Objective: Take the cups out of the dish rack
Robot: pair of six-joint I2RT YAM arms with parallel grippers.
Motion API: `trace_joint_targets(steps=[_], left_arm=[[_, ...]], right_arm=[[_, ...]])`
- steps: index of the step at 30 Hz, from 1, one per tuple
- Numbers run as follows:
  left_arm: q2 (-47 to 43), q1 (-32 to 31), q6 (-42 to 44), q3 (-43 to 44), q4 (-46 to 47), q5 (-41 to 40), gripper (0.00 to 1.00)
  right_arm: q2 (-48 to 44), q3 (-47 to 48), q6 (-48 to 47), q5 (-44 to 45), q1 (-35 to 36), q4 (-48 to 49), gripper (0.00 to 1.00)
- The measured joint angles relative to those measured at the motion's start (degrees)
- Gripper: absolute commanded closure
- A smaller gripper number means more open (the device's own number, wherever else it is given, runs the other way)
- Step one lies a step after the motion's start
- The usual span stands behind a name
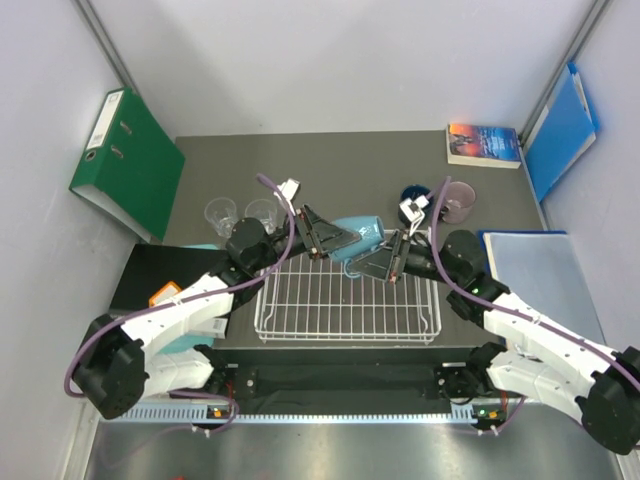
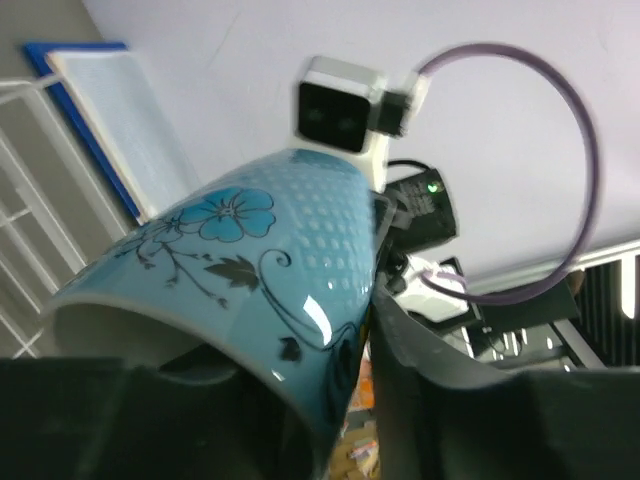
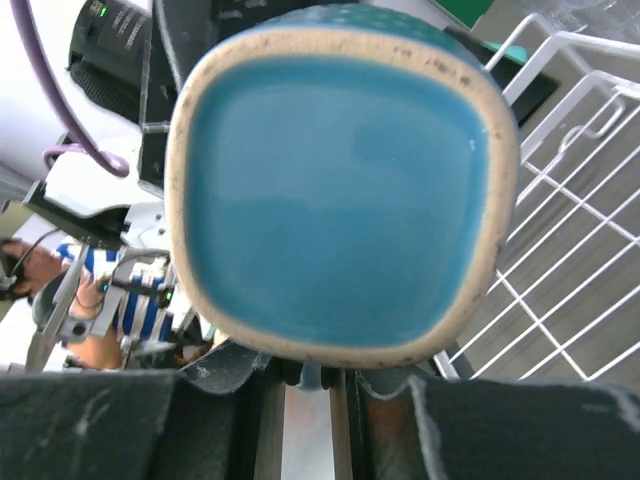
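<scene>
Dark grey matte tabletop point(image 1: 200, 160) between plain white walls. White wire-grid rack point(image 1: 345, 305) at six o'clock. Glossy teal mug point(image 1: 358, 236), flower-printed, squarish speckled base, held sideways above rack's twelve o'clock edge: left fingers point(image 2: 450, 400) pinching rim wall, right fingers point(image 3: 500, 430) narrow, clamped on handle. Clear tumblers point(image 1: 220, 213) at ten o'clock.

I'm getting bright, even overhead light; glare is glinting on the teal mug point(image 2: 250, 285) just above the left tool point(image 2: 300, 425), whose fingers point(image 2: 470, 420) are blurring dark.
</scene>
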Motion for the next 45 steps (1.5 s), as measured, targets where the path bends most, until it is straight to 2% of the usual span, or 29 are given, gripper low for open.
trace_joint_targets(steps=[1,2,6,8,9,11,12,15,18,22,27,32,38,41,45], left_arm=[[0.3,0.0,-0.6,0.0,0.5,0.3,0.84],[0.6,-0.1,-0.8,0.1,2.4,1.0,1.0],[1.2,-0.7,0.2,0.7,6.8,2.0,1.0],[1.4,-0.7,0.5,0.8,6.3,2.3,1.0],[1.4,-0.7,0.8,1.0,5.3,2.4,1.0],[1.4,-0.8,1.9,1.9,2.5,2.3,1.0],[1.4,-0.9,2.6,3.0,-0.1,1.8,1.0],[1.4,-0.2,5.0,5.3,-7.1,-0.7,1.0],[1.4,0.6,6.9,6.3,-11.7,-2.6,1.0],[2.1,1.1,9.0,7.7,-17.3,-4.7,1.0],[6.2,1.2,13.7,15.0,-26.8,-8.1,1.0],[16.5,1.2,23.0,33.0,-43.5,-15.5,1.0],[35.3,1.3,33.5,61.3,-64.3,-28.3,1.0],[45.8,1.6,36.9,74.7,-73.1,-34.4,1.0],[57.2,2.5,39.0,86.3,-82.3,-38.7,1.0]], right_arm=[[0.0,0.0,0.0,0.3,0.0,0.0,1.0],[0.0,-0.1,0.9,0.3,-0.2,-0.2,1.0],[-0.3,-0.2,3.2,-0.1,-0.1,-0.4,0.99],[-0.8,-0.2,2.3,0.2,-0.2,-1.7,0.87],[-1.1,-0.1,1.9,0.5,-0.2,-3.0,0.68],[-1.7,0.8,-0.2,1.3,-0.2,-6.5,0.5],[-1.9,1.9,-1.9,1.2,-0.2,-9.3,0.38],[-3.9,5.5,-7.1,2.5,-0.2,-18.5,0.25],[-6.3,9.3,-11.8,5.3,-0.2,-26.3,0.18],[-9.0,13.3,-16.1,9.6,-0.2,-33.2,0.17],[-10.5,15.1,-19.5,15.5,-0.2,-40.4,0.18],[-11.3,15.1,-21.4,20.4,-0.2,-46.6,0.19],[-11.4,17.0,-23.2,25.8,-0.2,-53.7,0.2],[-11.4,18.2,-23.7,28.3,-0.2,-56.5,0.2],[-11.6,18.6,-23.8,30.5,-0.2,-58.7,0.21]])
